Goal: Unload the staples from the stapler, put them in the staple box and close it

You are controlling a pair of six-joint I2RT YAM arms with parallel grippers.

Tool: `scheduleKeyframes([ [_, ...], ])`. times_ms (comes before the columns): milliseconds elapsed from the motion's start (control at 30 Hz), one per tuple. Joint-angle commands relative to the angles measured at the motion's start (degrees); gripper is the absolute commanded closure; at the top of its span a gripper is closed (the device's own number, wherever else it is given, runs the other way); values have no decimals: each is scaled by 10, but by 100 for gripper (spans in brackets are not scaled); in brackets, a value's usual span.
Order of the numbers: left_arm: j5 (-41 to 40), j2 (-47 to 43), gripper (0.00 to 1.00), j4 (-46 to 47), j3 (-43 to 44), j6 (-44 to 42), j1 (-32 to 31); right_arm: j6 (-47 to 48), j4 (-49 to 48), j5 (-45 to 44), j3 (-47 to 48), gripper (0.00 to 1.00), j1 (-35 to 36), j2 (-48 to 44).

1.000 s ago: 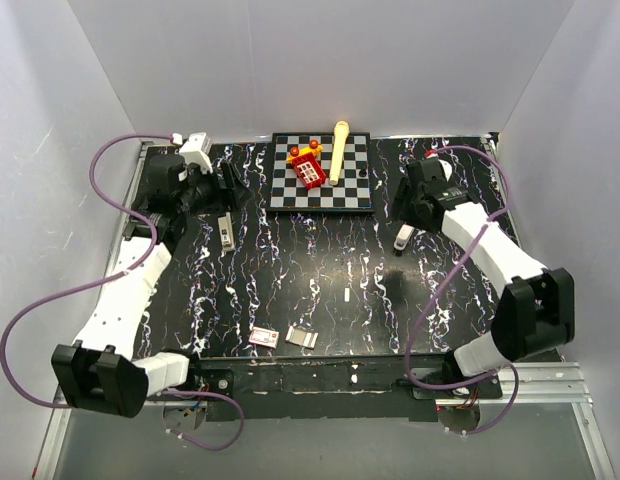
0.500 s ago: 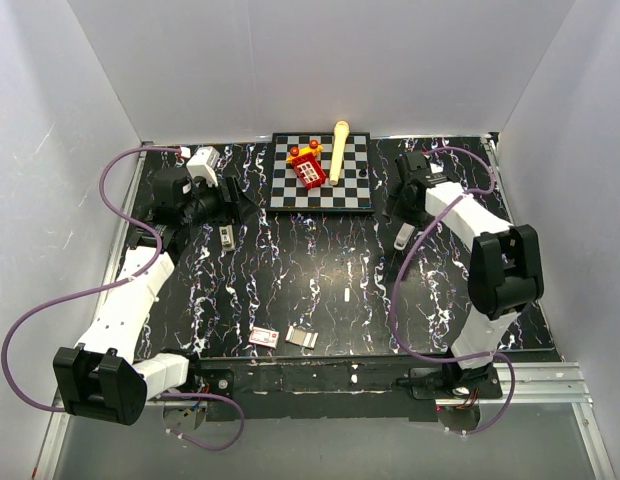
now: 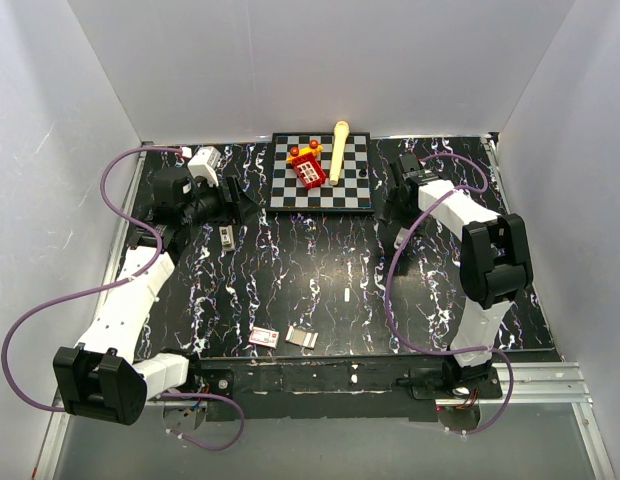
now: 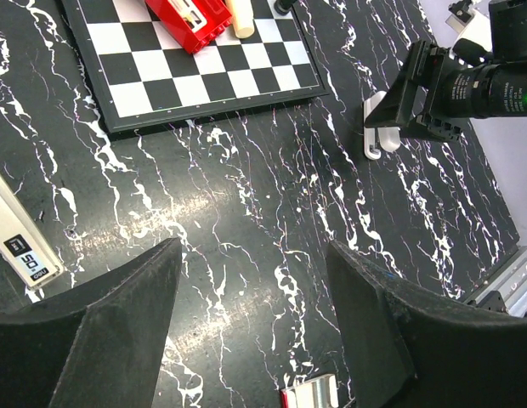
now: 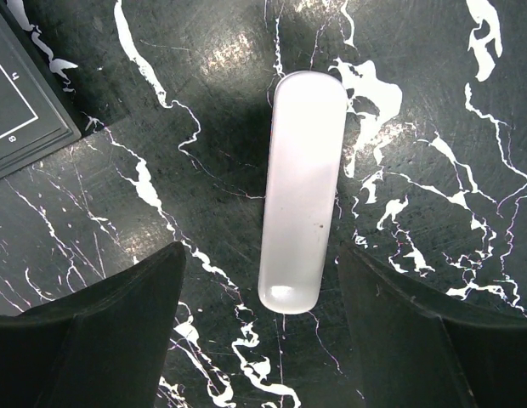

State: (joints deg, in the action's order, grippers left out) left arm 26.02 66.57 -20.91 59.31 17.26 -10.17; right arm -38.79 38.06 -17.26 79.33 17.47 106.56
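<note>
**Stapler lies free under the right arm**

The black, white-veined worktop (image 3: 290, 270) carries everything. At its back edge sits a chessboard (image 3: 355, 192) bearing a red block (image 3: 309, 170) and a cream stick (image 3: 339, 150).

The left arm reaches to the back left. The left fingers (image 4: 119, 323) are spread wide with only bare worktop between them. The right arm is folded toward the back right, and the right fingers (image 5: 110, 323) are also spread, hanging above the white rounded stapler (image 5: 302, 191) that lies flat without touching them.

A long, pale object rests on the worktop just in front of the left fingers. That object is outside their gap and shows only at the left edge of the left wrist view.

Near the front edge lie a small red-and-white box (image 3: 264, 337) and, beside it, a silvery piece (image 3: 303, 338).

The staples (image 3: 347, 295), one tiny pale strip, lie alone on the worktop right of centre, well apart from the stapler.
</note>
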Motion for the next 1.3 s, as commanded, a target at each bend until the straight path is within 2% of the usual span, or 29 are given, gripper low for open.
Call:
scheduleKeyframes([
  [0, 10, -3, 32, 9, -1, 2, -2, -10, 10, -9, 21, 21, -2, 14],
  [233, 4, -4, 33, 9, -4, 2, -2, -11, 0, -2, 13, 30, -2, 17],
  [400, 5, -2, 33, 8, -4, 1, -2, -5, -11, 4, -1, 45, -5, 12],
  [767, -7, -1, 33, 5, -6, -2, -2, 16, -28, 36, -25, 99, -5, -9],
  [933, -6, -4, 33, 4, -6, -1, -2, 47, -28, 21, -46, 99, 6, -76],
  [1100, -1, -7, 33, 8, -9, -1, -3, 114, -4, 13, -44, 99, 47, -151],
  [1267, 3, -8, 34, 8, -7, -1, -3, 216, -9, 66, -27, 99, 104, -186],
])
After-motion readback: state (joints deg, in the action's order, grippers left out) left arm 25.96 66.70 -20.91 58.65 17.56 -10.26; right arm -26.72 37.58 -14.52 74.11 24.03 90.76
